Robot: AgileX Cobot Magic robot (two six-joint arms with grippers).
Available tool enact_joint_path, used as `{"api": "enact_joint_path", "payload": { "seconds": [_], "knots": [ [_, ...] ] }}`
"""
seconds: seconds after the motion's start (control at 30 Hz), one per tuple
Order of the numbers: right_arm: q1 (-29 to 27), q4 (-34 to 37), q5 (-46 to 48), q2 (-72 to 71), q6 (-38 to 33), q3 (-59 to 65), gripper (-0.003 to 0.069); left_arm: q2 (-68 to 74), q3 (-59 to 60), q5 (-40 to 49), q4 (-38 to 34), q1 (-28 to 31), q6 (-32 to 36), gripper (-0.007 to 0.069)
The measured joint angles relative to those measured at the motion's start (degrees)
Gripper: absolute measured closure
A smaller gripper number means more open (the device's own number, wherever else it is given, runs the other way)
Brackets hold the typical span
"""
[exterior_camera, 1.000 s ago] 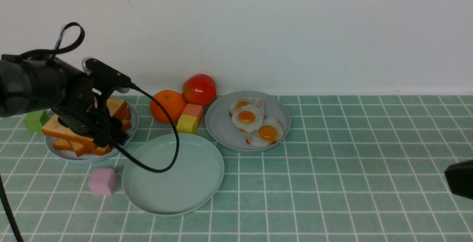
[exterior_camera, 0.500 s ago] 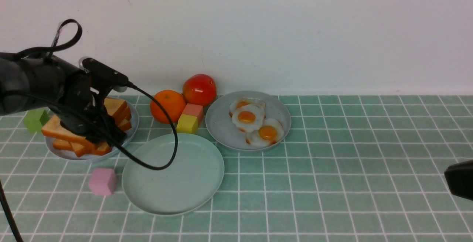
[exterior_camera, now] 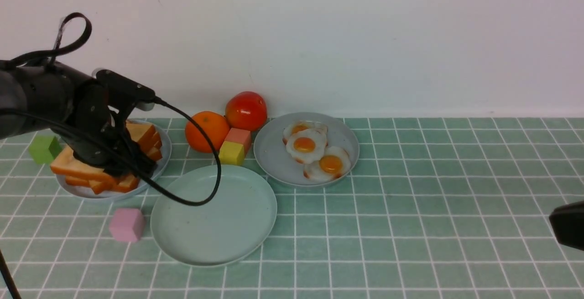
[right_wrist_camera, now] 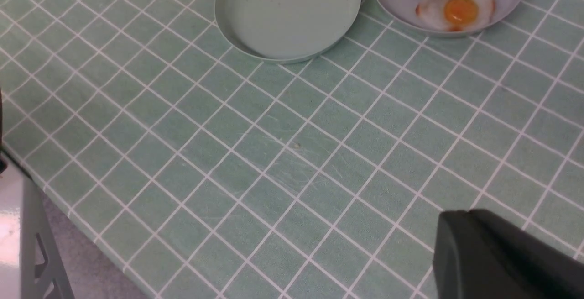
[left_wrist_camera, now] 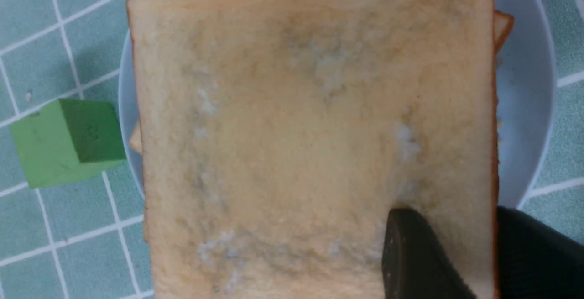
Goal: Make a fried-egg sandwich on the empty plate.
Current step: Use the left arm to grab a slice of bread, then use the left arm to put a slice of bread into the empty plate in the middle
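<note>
1. One empty plate (exterior_camera: 214, 239), mint green and bare, lies at the front between the other two; no part of the sandwich is on it yet
2. Two greyish-blue plates: the toast plate (exterior_camera: 165, 152) at the left, the egg plate (exterior_camera: 273, 164) right of centre
3. Several toast slices in a loose stack, exact number hidden. The left gripper (left_wrist_camera: 461, 253) pinches the top slice (left_wrist_camera: 310, 130) at one crust edge, one finger on its face. The slice looks light and fairly stiff but spongy, so an edge grip should carry it if kept level
4. Three fried eggs (exterior_camera: 305, 144) overlap; they look thin, probably slick and floppy, best taken by the white rim. The right gripper (exterior_camera: 568, 223), jaws together and empty, sits well apart at the right
5. One orange (exterior_camera: 207, 131), one tomato (exterior_camera: 246, 110)
6. Four: green cube (exterior_camera: 44, 149), pink cube (exterior_camera: 127, 224), yellow cube (exterior_camera: 231, 153), red cube (exterior_camera: 238, 137)
</note>
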Motion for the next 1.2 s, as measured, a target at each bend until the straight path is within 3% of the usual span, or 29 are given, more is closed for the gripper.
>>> {"api": "enact_joint_path", "payload": {
  "seconds": [0.43,0.53,0.8,1.2],
  "knots": [
    [0.00,0.00,0.22,0.00,-0.68,0.00,0.0627,-10.72,0.11,4.05,-1.46,-0.56,-0.65,0.0427],
    [0.00,0.00,0.22,0.00,-1.16,0.00,0.0627,-15.56,0.62,8.47,-2.52,-5.10,-3.64,0.0429],
    [0.00,0.00,0.22,0.00,-1.30,0.00,0.0623,-14.50,6.68,10.16,-2.24,-25.11,-7.55,0.0433],
    [0.00,0.00,1.15,0.00,-1.23,0.12,0.0603,-4.96,6.85,5.42,6.25,-28.18,-11.96,0.0440]
  ]
}}
